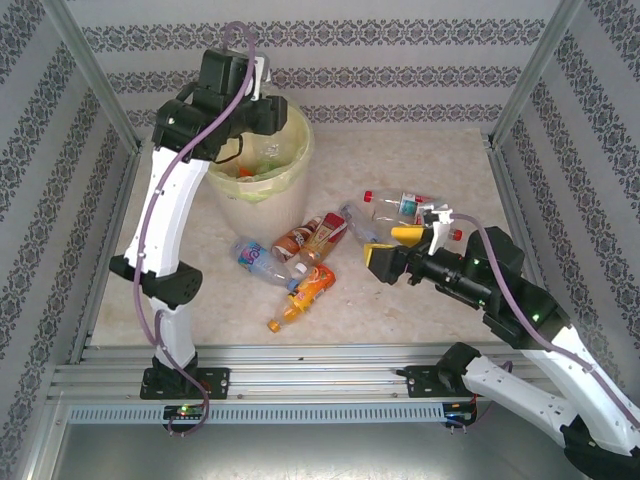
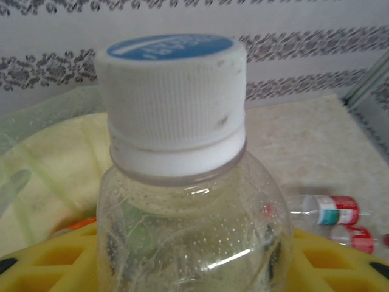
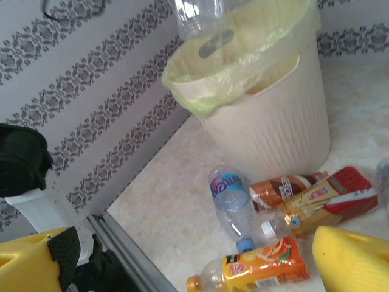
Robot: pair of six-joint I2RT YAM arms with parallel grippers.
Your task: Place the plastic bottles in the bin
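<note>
My left gripper [image 1: 258, 82] hangs over the bin [image 1: 290, 205], a cream wastebasket with a pale yellow liner. It is opening around a clear plastic bottle [image 2: 188, 201] with a white cap, whose body sits between the yellow fingers [image 2: 48, 267]. In the right wrist view that bottle [image 3: 203, 18] hangs above the bin's [image 3: 273, 128] rim. My right gripper [image 1: 385, 262] stands open high over the table, right of a cluster of bottles. These are a blue-labelled clear one [image 1: 256, 257], a brown one [image 1: 295, 241], a red and gold one [image 1: 326, 231] and an orange one [image 1: 312, 288].
Clear bottles with red caps [image 1: 400, 207] lie behind the right gripper, also seen from the left wrist [image 2: 331, 210]. Something orange [image 1: 245, 172] lies inside the bin. Patterned walls and metal posts [image 1: 95, 75] close the table in; a metal rail [image 1: 300, 375] runs along the near edge.
</note>
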